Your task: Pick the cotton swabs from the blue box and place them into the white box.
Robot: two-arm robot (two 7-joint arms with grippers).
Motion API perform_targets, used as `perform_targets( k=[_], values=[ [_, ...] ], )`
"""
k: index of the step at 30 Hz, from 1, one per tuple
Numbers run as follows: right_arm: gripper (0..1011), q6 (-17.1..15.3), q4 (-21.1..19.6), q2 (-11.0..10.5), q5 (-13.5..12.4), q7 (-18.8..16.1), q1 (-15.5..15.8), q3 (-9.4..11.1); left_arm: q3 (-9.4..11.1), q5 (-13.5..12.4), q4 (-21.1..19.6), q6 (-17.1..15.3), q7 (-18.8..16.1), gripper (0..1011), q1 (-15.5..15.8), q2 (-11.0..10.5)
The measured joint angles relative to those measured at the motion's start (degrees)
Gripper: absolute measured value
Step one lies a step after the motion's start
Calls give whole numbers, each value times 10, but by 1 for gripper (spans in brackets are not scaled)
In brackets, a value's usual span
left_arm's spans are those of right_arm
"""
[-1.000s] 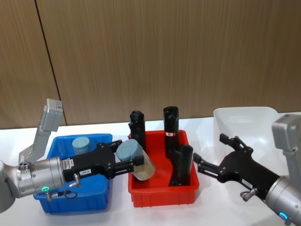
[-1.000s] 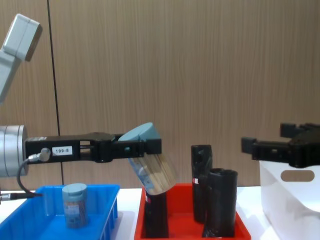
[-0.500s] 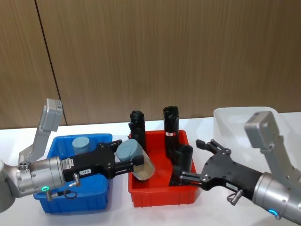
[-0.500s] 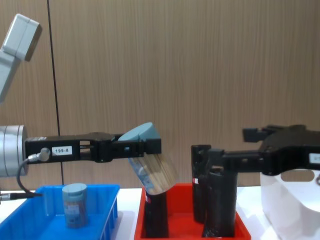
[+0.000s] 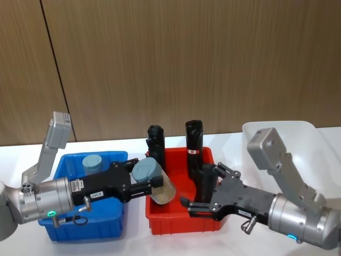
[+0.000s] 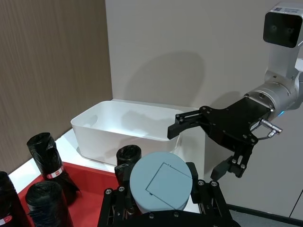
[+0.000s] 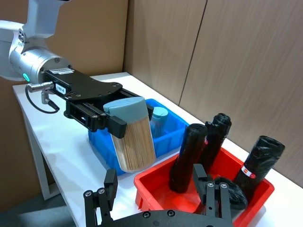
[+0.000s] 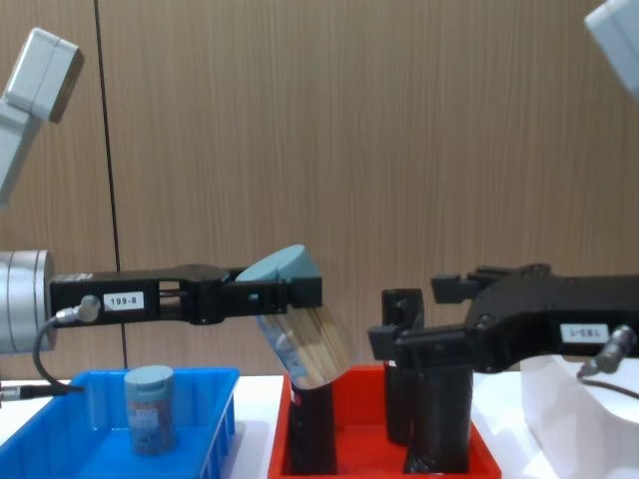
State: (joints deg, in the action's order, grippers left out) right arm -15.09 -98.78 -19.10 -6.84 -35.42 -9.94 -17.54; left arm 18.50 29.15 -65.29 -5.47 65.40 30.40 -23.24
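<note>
White box: left wrist view looks into it and shows no jar, so none placed yet. Blue box has a second swab jar upright at the back. Left gripper is clamped on the lid end of the held swab jar. Chest view shows it tilted, in front of the red bin. Right gripper, jaws apart, is in front of the black rolls, facing the jar. Probably a handover.

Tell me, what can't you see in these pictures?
Head view: the left gripper, clamping a cotton swab jar, hides much of the floor of the blue box.
Head view: the open right gripper hides the base of the front black roll.
Chest view: the inside of the white box is hidden by its own wall.
</note>
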Motion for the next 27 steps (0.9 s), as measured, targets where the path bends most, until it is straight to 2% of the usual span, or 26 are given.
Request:
perform_targets(
  k=[27],
  values=[
    [1001,1,49,32,53,-34,-44,-31,0,0,0,0,0,659,0,0]
  ],
)
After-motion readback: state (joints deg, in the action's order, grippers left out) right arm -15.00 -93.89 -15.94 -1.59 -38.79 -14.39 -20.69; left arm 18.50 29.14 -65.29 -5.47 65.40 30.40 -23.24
